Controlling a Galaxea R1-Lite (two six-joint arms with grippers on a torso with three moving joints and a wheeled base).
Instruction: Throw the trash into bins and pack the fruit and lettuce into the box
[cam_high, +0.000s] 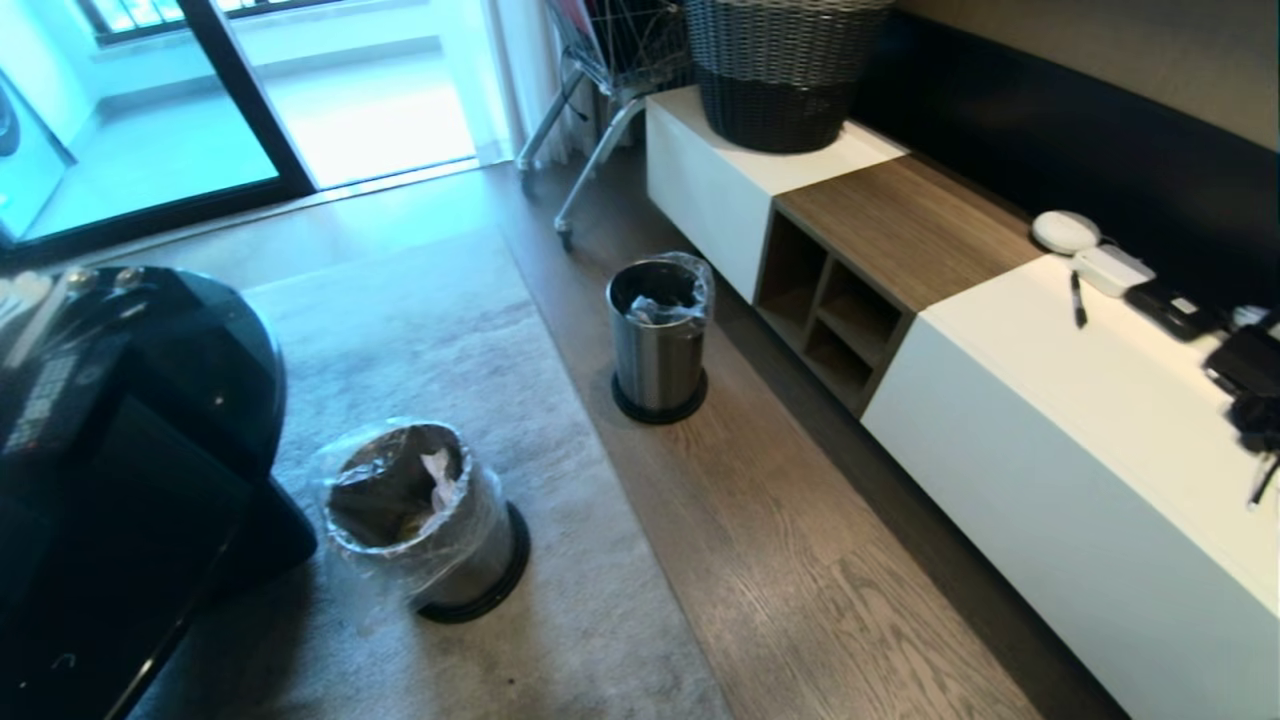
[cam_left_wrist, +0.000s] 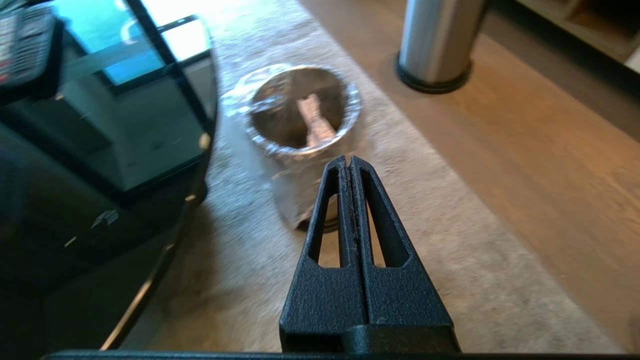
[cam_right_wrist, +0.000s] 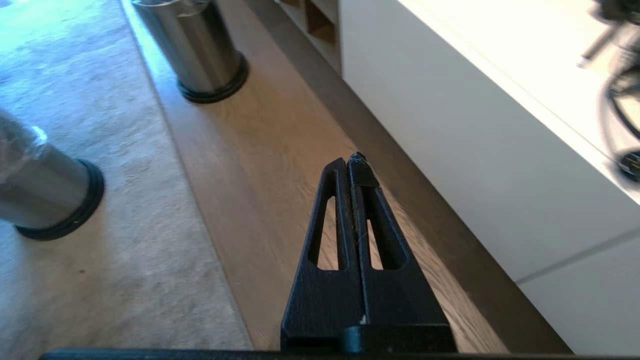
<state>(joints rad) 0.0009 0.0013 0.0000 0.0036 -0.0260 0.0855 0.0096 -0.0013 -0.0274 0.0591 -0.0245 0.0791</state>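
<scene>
1. At nine o'clock in our head view we see a black glass table (cam_high: 130, 420) with a remote control (cam_high: 50, 400) lying on it. Behind it, at eleven o'clock, a glass door (cam_high: 150, 110) lets in bright daylight.
2. We look down on a grey rug (cam_high: 400, 330) at the centre left, meeting a wooden floor (cam_high: 780, 560) that runs from twelve to five o'clock.
3. The near bin (cam_high: 430, 515) stands on the rug at seven o'clock, just beside the table, with its clear liner bag folded over the rim. A crumpled tissue (cam_high: 440, 480) lies inside it.
4. Our left gripper (cam_left_wrist: 348, 165) hangs above the rug, pointing at that bin, its fingers pressed together and holding nothing.
5. The far bin (cam_high: 658, 340) stands on the wooden floor near the centre, well apart from the first, with something pale in its liner that we cannot make out.
6. Our right gripper (cam_right_wrist: 352, 162) hangs over the wooden floor, fingers together and empty.
7. A low white cabinet (cam_high: 1050, 460) with open wooden cubbies (cam_high: 830, 320) runs from one to four o'clock. It carries a woven basket (cam_high: 780, 70) at twelve o'clock and small electronics (cam_high: 1110, 265) at three.
8. A wire cart (cam_high: 600, 60) stands at twelve o'clock, beside the basket.
</scene>
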